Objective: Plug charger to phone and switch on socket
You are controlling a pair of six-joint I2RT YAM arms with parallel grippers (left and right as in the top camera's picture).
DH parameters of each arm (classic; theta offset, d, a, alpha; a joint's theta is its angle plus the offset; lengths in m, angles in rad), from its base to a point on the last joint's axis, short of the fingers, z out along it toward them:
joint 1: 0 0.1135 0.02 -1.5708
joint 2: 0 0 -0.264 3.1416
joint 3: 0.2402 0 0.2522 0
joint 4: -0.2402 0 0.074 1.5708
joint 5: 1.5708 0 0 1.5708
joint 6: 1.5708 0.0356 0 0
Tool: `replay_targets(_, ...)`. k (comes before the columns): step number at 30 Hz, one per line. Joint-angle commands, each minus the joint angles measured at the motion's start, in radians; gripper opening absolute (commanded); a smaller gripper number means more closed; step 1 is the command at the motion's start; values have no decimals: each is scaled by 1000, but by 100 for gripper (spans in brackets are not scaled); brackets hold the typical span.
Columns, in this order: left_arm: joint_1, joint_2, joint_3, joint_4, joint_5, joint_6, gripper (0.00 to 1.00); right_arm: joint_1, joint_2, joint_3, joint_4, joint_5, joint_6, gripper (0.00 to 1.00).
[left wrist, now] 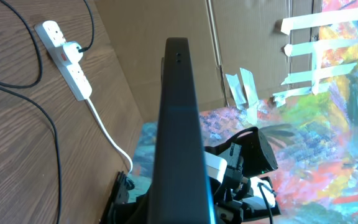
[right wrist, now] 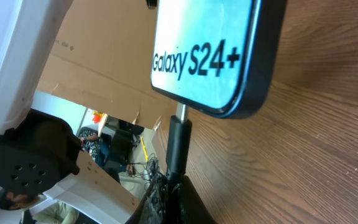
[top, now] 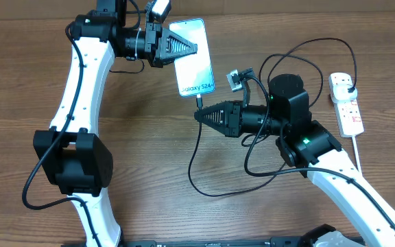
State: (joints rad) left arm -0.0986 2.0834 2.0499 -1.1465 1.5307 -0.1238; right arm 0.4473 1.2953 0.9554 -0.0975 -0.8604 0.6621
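Phone (top: 192,58) clamped in left gripper (top: 195,46). Right gripper (top: 198,115) pinching charger (right wrist: 179,134) tip at port, metal showing, likely not seated. Plug in socket (top: 350,113); switch press left.

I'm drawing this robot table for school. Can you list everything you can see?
phone: one, blue-white screen, dark frame, held in left gripper
charger: one, black, tip at phone's bottom edge, other end at socket
socket: one, white, red switches, right side of table
table: one, brown wood, under everything
cardboard: brown, behind table
left arm: one, white and black, left side
right arm: one, white and black, right side
left gripper: one, black, shut on phone
right gripper: one, black, shut on charger tip
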Motion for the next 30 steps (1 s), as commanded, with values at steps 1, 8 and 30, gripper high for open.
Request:
replay_targets(1, -8, -31, 6, 6, 51, 16, 4, -8, 9, -1, 11, 2, 4, 4)
replay_targets(8, -8, -31, 6, 7, 51, 15, 4, -8, 9, -1, 10, 2, 4, 4)
replay_targets(30, -8, -31, 6, 6, 51, 15, 4, 16, 11, -1, 11, 8, 3, 4)
